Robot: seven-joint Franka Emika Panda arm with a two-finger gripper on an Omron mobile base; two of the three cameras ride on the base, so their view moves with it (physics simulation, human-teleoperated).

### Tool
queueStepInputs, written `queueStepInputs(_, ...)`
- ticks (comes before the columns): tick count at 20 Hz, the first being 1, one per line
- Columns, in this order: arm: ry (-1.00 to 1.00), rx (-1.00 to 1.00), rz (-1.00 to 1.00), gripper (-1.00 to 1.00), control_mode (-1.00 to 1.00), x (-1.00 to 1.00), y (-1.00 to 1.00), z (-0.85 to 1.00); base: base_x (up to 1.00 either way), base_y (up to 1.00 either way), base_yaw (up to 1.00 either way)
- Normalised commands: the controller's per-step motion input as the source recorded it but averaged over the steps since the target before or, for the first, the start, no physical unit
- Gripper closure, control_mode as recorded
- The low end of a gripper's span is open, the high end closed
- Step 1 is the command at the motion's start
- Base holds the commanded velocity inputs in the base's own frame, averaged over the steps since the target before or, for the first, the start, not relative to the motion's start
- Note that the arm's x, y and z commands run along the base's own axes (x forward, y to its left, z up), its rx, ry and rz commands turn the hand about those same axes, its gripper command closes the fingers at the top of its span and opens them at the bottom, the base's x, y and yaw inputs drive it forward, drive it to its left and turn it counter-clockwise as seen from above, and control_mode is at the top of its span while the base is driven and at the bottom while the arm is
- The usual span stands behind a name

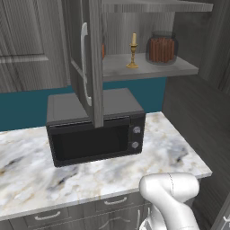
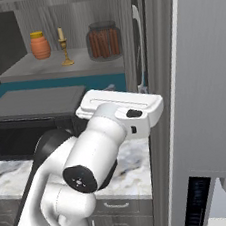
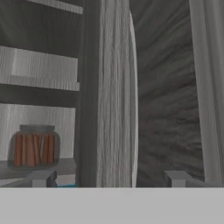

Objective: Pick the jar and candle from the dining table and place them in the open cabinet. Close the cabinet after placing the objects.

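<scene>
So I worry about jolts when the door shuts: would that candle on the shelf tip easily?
Probably yes. The candle is a thin, tall taper on a small flared brass holder, so it looks top-heavy. It stands free beside the jar, not touching it, so nothing would catch it.

The jar [image 1: 161, 48], clear glass packed with reddish-brown sticks, stands upright on the cabinet [image 1: 150, 68] shelf; the candle [image 1: 133, 50], pale-yellow in its brass holder, stands upright just left; cabinet door open.

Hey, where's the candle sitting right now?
The candle stands upright on the open cabinet's shelf above the microwave, just left of the jar; in the right base view, an orange bottle is on its other side.
</scene>
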Motion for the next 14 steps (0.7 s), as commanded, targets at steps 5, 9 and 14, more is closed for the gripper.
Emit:
queueStepInputs(5,0.0,0.0,0.0,-1.0,-1.0,0.23,-0.08,-0.2,0.0,0.0,0.0)
queueStepInputs(9,0.0,0.0,0.0,-1.0,-1.0,0.21,-0.05,-0.2,0.0,0.0,0.0)
queueStepInputs(14,0.0,0.01,0.0,-1.0,-1.0,0.23,-0.12,-0.15,0.0,0.0,0.0)
